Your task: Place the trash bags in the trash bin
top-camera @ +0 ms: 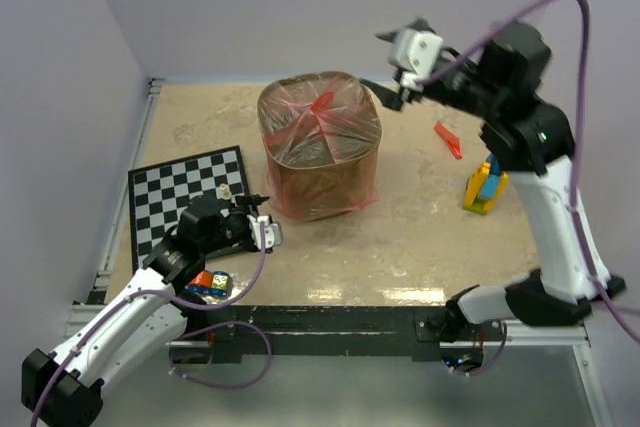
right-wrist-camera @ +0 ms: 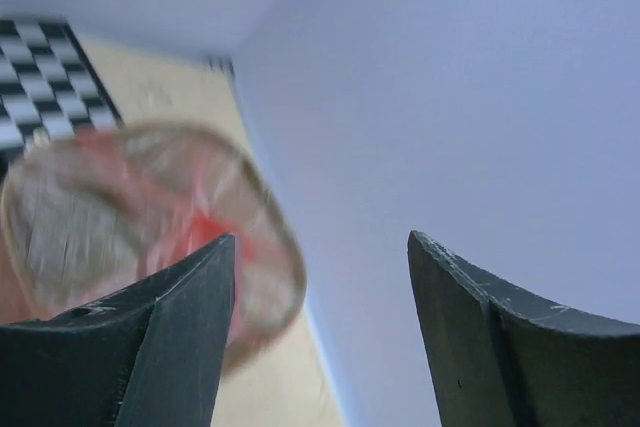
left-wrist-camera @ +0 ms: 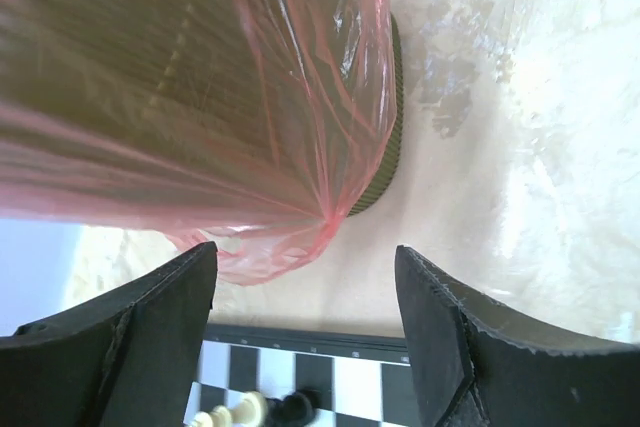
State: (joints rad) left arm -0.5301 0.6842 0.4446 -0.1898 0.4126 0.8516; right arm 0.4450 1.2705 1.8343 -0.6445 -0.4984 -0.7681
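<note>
- Tabletop (top-camera: 400, 247): the bin (left-wrist-camera: 390, 127) stands mid-surface, within reach of both arms.
- Bag (top-camera: 320, 117) covers the bin's mouth, its skirt draped down the outside.
- My left claw (left-wrist-camera: 305, 257): jaws apart, empty, low by the bin's base.
- My right claw (right-wrist-camera: 320, 242): apart, empty, above the rim.
- Red strip (top-camera: 448, 139) lies right of the bin, not yet in.
</note>
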